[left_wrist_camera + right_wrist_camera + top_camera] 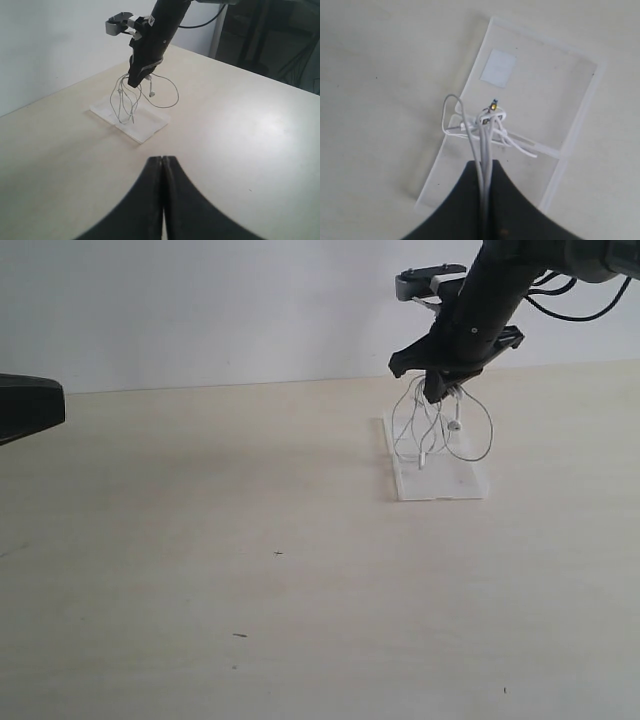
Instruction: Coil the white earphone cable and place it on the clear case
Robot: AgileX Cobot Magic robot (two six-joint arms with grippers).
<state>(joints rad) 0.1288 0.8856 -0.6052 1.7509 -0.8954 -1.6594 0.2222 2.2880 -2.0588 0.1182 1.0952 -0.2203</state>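
Above the clear case (446, 484), right gripper (437, 392) pinches the white earphone cable (488, 121) (loops perhaps touching it).

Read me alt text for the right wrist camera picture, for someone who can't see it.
The right hand is shut on the white cable, whose bunched loops hang over the open clear case. The case lies flat on a pale table, both halves spread.

Left arm (28, 406): you see only its dark end, cut by the frame.
White earphone cable (437, 430): remote too small for you to tell.
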